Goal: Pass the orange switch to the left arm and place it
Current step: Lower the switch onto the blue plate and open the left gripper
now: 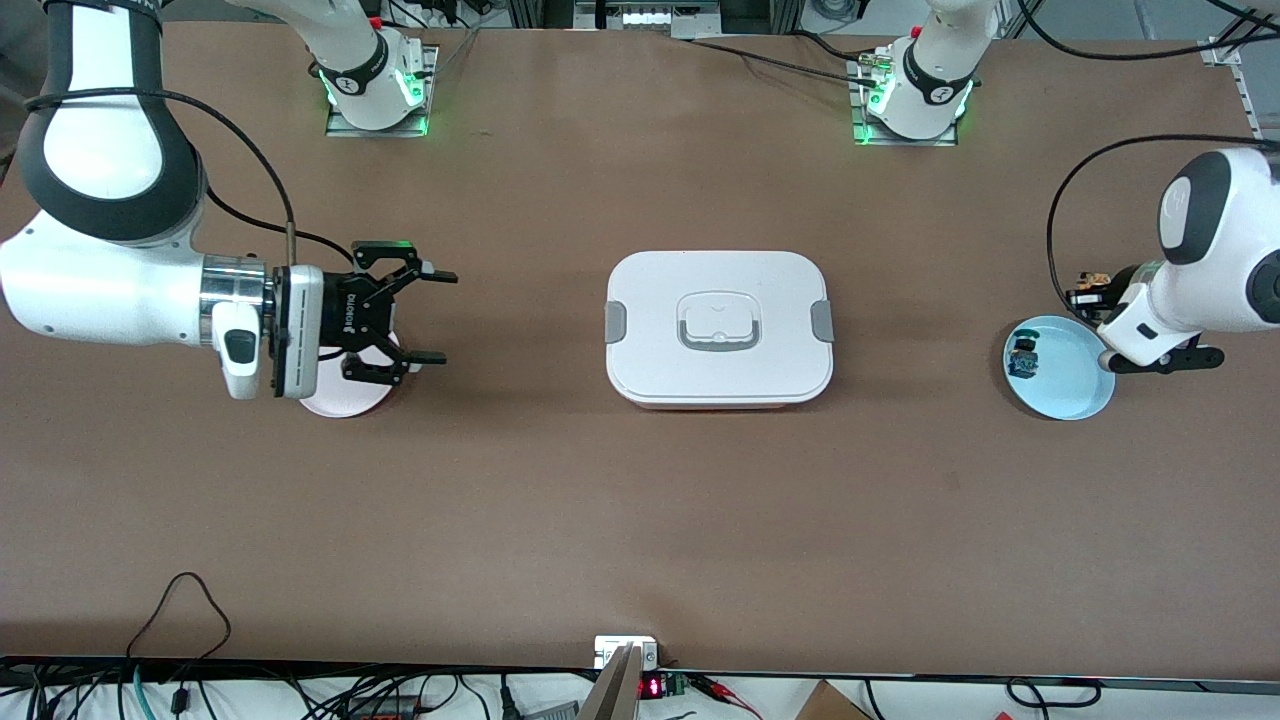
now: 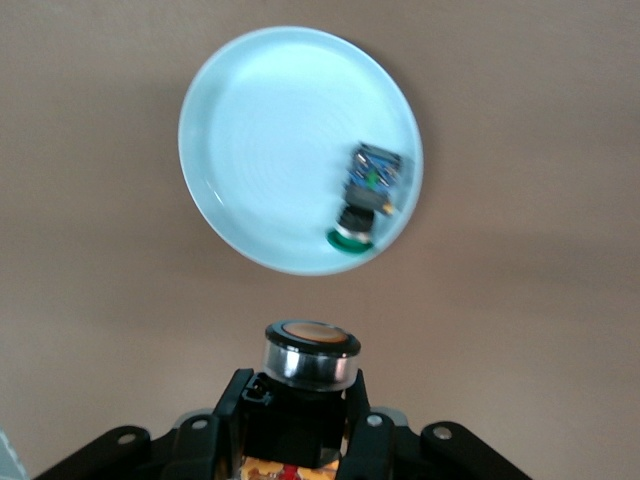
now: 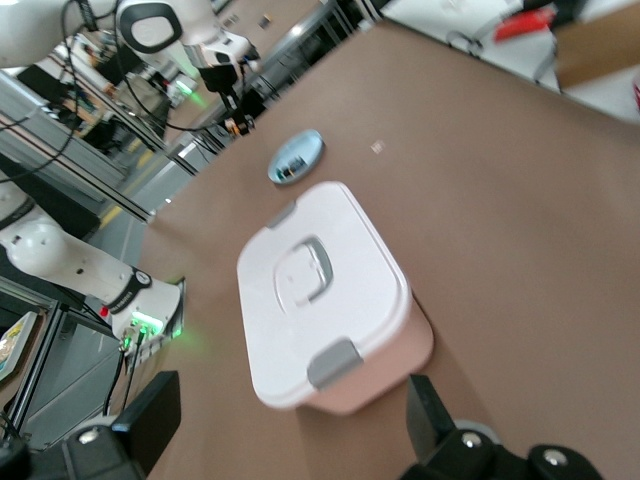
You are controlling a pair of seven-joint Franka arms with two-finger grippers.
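My left gripper (image 2: 300, 405) is shut on the orange switch (image 2: 310, 358), whose metal-ringed round end sticks out past the fingers. In the front view this gripper (image 1: 1088, 296) and the switch (image 1: 1096, 280) hang over the table just beside a light blue plate (image 1: 1072, 385) at the left arm's end. The white box (image 1: 718, 325) with grey clips sits closed mid-table. My right gripper (image 1: 441, 316) is open and empty, over a pink plate (image 1: 340, 402) at the right arm's end, pointing toward the box (image 3: 320, 300).
On the blue plate (image 2: 270, 150) lies a blue-bodied switch (image 2: 368, 190) near the rim. Cables run along the table's edge nearest the front camera. Brown table surface stretches between the box and each plate.
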